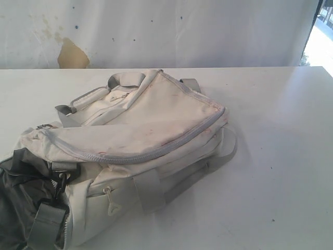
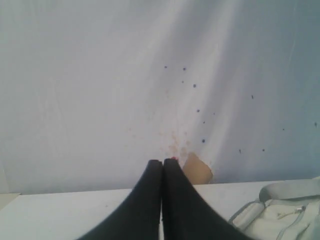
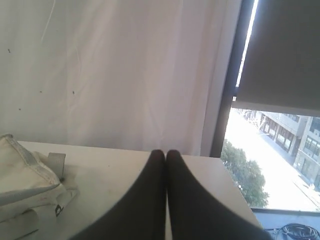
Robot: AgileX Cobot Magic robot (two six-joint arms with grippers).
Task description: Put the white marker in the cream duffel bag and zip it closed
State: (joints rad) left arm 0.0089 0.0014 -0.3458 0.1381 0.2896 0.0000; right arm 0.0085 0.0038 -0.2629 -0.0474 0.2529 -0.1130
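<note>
The cream duffel bag (image 1: 140, 140) lies on the white table (image 1: 281, 156), left of centre in the exterior view, its grey zipper (image 1: 151, 153) curving along the top flap. A corner of the bag (image 2: 290, 210) shows in the left wrist view, and another part of the bag (image 3: 25, 185) in the right wrist view. My left gripper (image 2: 162, 162) is shut with nothing between its black fingers, up off the table. My right gripper (image 3: 165, 152) is shut and empty too. Neither gripper appears in the exterior view. The white marker is out of view.
A dark grey fabric item (image 1: 21, 198) lies against the bag's near left end. A white cloth backdrop (image 1: 166, 31) with a brown patch (image 1: 72, 54) hangs behind the table. A window (image 3: 275, 150) stands past the table's right edge.
</note>
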